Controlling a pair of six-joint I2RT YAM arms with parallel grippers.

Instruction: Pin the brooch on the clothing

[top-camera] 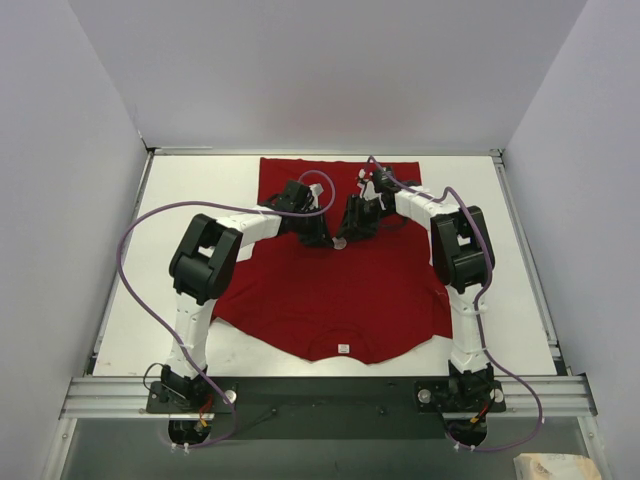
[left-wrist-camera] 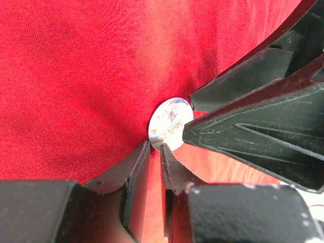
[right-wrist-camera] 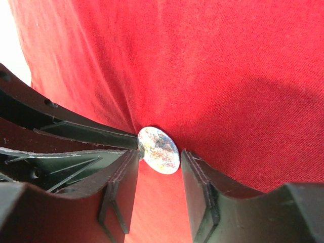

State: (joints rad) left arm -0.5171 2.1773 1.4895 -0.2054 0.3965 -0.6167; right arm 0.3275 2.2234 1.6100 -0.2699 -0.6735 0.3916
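The clothing [top-camera: 330, 290] is a red T-shirt spread flat on the table, its white collar label [top-camera: 343, 348] toward the arms. The brooch [top-camera: 339, 244] is a small round shiny disc on the shirt's middle, also seen as the brooch [left-wrist-camera: 170, 124] and the brooch [right-wrist-camera: 159, 150]. My right gripper [right-wrist-camera: 159, 153] is open, its jaws either side of the disc and the left pad touching its rim. My left gripper [left-wrist-camera: 155, 147] has its tips at the disc's lower edge, with only a narrow slit of red fabric between them. Whether it pinches the cloth, I cannot tell. Wrinkles run toward the disc.
The white table [top-camera: 190, 190] shows bare strips left and right of the shirt, with raised rails at its edges. Both arms reach inward over the shirt and meet at its middle, their purple cables [top-camera: 150, 225] looping above. A crumpled pale object [top-camera: 550, 466] lies off the table at the near right.
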